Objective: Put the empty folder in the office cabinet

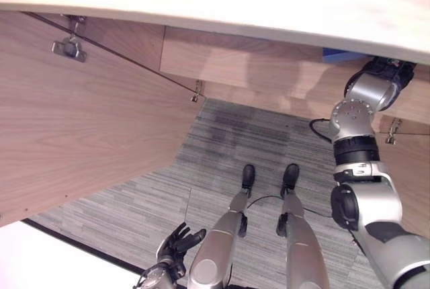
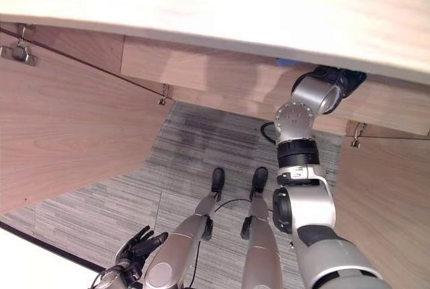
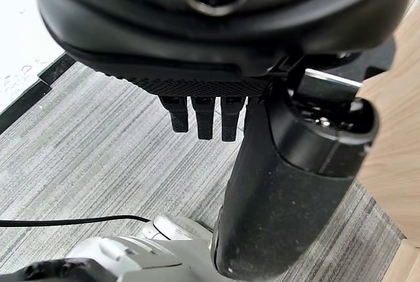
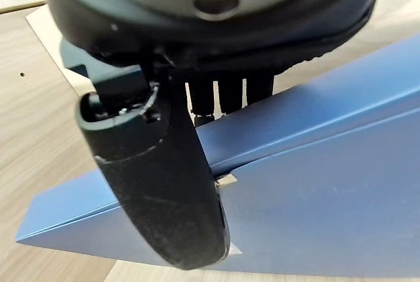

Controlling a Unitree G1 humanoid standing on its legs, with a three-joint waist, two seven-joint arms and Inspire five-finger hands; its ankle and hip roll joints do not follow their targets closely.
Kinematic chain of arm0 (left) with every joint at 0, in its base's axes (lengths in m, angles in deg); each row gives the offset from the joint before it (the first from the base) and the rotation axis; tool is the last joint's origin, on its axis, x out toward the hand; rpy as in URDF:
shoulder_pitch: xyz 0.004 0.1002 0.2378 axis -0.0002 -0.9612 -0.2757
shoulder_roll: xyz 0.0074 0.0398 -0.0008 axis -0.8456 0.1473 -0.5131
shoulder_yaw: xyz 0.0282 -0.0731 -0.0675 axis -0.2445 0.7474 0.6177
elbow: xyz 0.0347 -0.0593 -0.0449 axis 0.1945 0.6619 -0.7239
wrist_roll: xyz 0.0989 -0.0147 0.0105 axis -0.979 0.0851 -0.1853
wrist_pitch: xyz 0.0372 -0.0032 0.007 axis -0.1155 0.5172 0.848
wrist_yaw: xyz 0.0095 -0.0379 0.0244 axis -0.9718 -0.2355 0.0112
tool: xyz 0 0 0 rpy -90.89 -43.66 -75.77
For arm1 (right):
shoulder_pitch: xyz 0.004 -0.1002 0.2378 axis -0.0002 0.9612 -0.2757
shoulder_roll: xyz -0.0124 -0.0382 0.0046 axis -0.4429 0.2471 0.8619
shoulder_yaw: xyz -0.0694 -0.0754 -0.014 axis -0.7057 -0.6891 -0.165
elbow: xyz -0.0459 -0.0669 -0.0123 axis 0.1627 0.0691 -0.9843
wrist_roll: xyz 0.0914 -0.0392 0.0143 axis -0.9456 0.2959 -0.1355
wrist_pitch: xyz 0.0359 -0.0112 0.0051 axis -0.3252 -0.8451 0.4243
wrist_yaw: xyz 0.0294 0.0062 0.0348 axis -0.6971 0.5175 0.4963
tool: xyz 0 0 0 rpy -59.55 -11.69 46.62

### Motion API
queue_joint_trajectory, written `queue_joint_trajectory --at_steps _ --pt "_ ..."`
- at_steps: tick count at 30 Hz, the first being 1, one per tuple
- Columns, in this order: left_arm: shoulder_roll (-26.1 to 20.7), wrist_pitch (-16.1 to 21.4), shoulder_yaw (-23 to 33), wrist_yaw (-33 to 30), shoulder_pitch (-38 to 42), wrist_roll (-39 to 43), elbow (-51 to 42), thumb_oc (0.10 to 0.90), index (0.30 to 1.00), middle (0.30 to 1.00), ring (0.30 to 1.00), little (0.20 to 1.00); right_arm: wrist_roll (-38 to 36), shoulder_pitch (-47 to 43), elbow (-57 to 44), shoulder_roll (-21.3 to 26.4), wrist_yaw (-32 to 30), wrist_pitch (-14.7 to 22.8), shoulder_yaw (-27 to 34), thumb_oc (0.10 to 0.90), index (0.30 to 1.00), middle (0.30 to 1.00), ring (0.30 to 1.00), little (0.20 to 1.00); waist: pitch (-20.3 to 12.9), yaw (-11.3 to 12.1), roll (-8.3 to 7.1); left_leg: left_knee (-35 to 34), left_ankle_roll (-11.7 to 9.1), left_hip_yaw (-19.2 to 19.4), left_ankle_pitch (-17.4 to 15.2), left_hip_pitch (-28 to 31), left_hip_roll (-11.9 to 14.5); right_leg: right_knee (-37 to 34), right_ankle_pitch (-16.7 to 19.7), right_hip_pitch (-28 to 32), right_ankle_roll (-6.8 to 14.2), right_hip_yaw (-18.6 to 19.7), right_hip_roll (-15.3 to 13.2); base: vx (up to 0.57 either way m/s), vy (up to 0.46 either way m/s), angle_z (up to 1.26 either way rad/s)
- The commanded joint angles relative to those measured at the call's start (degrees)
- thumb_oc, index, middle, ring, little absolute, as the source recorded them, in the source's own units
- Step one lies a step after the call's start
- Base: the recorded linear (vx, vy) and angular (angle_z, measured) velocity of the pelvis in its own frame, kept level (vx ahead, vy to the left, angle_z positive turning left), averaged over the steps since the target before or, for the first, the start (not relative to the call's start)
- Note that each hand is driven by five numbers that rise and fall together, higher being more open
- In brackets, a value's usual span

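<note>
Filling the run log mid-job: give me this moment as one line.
right robot hand: shut on blue folder, inside cabinet | left robot hand: open, idle, beside thigh | cabinet doors: open | folder: not released

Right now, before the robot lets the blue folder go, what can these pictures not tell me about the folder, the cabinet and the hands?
- Blue folder: in the left eye view the pale wooden cabinet top hides nearly all of it.
- Right hand: thumb pressed on the folder; the folder hides its fingertips.
- Whether the folder is empty: not visible.
- Cabinet shelf: the right wrist view shows little of it.
- Left hand: relaxed, beside the thigh.
</note>
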Motion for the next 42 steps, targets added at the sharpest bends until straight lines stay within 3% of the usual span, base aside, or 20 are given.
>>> queue_joint_trajectory --at_steps 1,11,18,19,20,21,22,24,25,33,38,42 --pt "-5.8 -0.7 -0.9 -1.9 -6.7 1.9 -0.3 0.800 0.900 0.900 0.900 0.900 5.4 -7.1 -2.6 5.1 4.7 1.3 -5.8 0.800 0.900 0.900 0.900 0.900 -2.4 0.3 -0.95 2.1 -2.4 -4.6 -5.3 -0.9 -0.3 4.6 -7.6 0.6 4.7 3.6 -4.3 0.00 0.000 0.00" --pt "-5.6 -1.5 -0.8 -2.0 -6.8 2.3 -1.3 0.800 0.900 0.900 0.900 0.900 2.8 -2.2 -3.1 1.7 7.1 -0.3 -6.1 0.800 0.900 0.900 0.900 0.900 -1.8 -0.4 -1.33 2.2 -2.3 -4.1 -5.6 -0.6 -0.3 4.5 -7.3 0.8 4.6 4.1 -4.1 0.00 0.000 0.00" --pt "-4.2 -2.8 0.9 -0.2 -5.0 2.9 2.4 0.800 0.900 0.900 0.900 0.900 -1.6 5.0 -0.7 1.0 17.4 -10.0 -14.3 0.800 0.900 0.900 0.900 0.900 -0.4 -1.6 -3.16 2.7 -2.4 -3.1 -5.4 -0.6 0.3 4.3 -6.5 0.5 4.3 4.6 -3.8 -0.04 -0.010 -0.03" --pt "-4.2 -2.8 0.9 -0.2 -5.0 2.9 2.4 0.800 0.900 0.900 0.900 0.900 -1.6 5.0 -0.6 1.0 17.4 -10.0 -14.3 0.800 0.900 0.900 0.900 0.900 -0.4 -1.6 -3.16 2.7 -2.4 -3.1 -5.4 -0.6 0.3 4.3 -6.5 0.5 4.3 4.6 -3.8 -0.03 -0.025 -0.06" --pt "-4.0 -2.8 1.2 0.4 -4.9 3.4 2.8 0.800 0.900 0.900 0.900 0.900 -2.4 6.2 0.8 1.5 20.0 -13.3 -17.5 0.800 0.900 0.900 0.900 0.900 0.0 -1.7 -3.73 2.8 -2.5 -2.9 -5.3 -0.7 0.4 4.3 -6.2 0.5 4.2 4.6 -3.8 -0.02 -0.020 -0.06" --pt "-3.9 -2.8 1.2 0.4 -4.9 3.4 2.8 0.800 0.900 0.900 0.900 0.900 -2.5 6.1 0.9 1.5 20.1 -13.3 -17.6 0.800 0.900 0.900 0.900 0.900 0.0 -1.7 -3.70 2.8 -2.5 -2.9 -5.3 -0.7 0.4 4.2 -6.2 0.5 4.2 4.6 -3.8 -0.07 -0.042 -0.05" --pt "-4.5 -2.9 1.1 2.1 -4.6 2.8 2.6 0.800 0.900 0.900 0.900 0.900 1.9 6.8 5.2 5.6 23.6 -22.9 -26.8 0.800 0.900 0.900 0.900 0.900 0.6 -1.8 -4.57 3.0 -2.8 -2.7 -4.9 -1.1 0.6 4.0 -5.5 0.3 4.2 4.6 -3.7 -0.07 -0.030 -0.06" --pt "-5.6 -3.0 1.3 4.6 -4.3 1.5 1.7 0.800 0.900 0.900 0.900 0.900 9.5 7.0 9.1 11.1 29.3 -32.5 -35.5 0.800 0.900 0.900 0.900 0.900 0.9 -2.1 -5.29 2.7 -3.0 -2.6 -4.2 -1.4 1.0 3.5 -4.8 0.1 4.3 4.3 -3.7 -0.07 -0.047 -0.06" --pt "-5.9 -2.8 1.3 5.2 -4.3 1.1 1.5 0.800 0.900 0.900 0.900 0.900 11.0 7.1 9.9 12.2 31.1 -34.0 -37.2 0.800 0.900 0.900 0.900 0.900 0.9 -2.1 -5.50 2.6 -3.1 -2.7 -4.0 -1.5 1.1 3.4 -4.7 0.2 4.3 4.2 -3.6 -0.03 -0.046 -0.03" --pt "-7.0 -2.1 1.8 6.3 -5.0 0.0 2.3 0.800 0.900 0.900 0.900 0.900 12.0 3.2 14.9 15.3 34.8 -35.3 -38.8 0.800 0.900 0.900 0.900 0.900 0.9 -1.6 -5.69 1.6 -3.2 -2.7 -3.5 -0.6 1.4 2.3 -4.1 1.0 4.6 4.0 -3.3 -0.01 -0.007 -0.02" --pt "-7.1 -1.4 3.0 6.2 -5.0 -0.9 5.0 0.800 0.900 0.900 0.900 0.900 21.2 -4.1 18.2 21.8 34.0 -36.3 -43.9 0.800 0.900 0.900 0.900 0.900 0.9 -1.8 -6.43 1.2 -3.3 -2.4 -3.3 -0.2 1.7 1.6 -3.4 1.2 4.8 4.3 -3.3 -0.01 0.003 -0.01" --pt "-6.6 -1.2 4.0 6.4 -4.6 -2.0 9.1 0.800 0.900 0.900 0.900 0.900 24.8 -9.1 21.3 24.0 34.7 -37.0 -46.7 0.800 0.900 0.900 0.900 0.900 0.9 -1.6 -6.71 1.1 -3.4 -2.4 -3.2 0.1 1.7 1.3 -3.1 1.4 4.9 4.6 -3.4 -0.02 0.006 -0.03"
